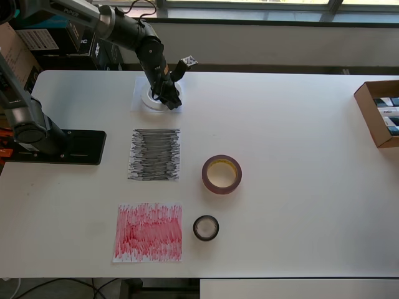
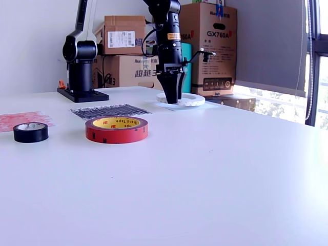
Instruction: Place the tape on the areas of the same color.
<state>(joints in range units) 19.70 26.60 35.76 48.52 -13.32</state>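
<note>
White tape ring point(image 2: 188, 99) lies on the white sheet point(image 1: 138, 99) at upper left of the overhead view, our gripper point(image 2: 172, 100) pinching its rim, while a cardboard box point(image 1: 369, 112) at right edge holds dark items.

Three tape rolls: one wide flat white ring point(image 1: 151, 99), one dark red-brown ring with a yellowish core point(image 1: 221, 174), one small black ring point(image 1: 206, 228); three square paper sheets: one plain white point(image 1: 138, 99), one scribbled black point(image 1: 154, 154), one scribbled red point(image 1: 149, 232)
</note>
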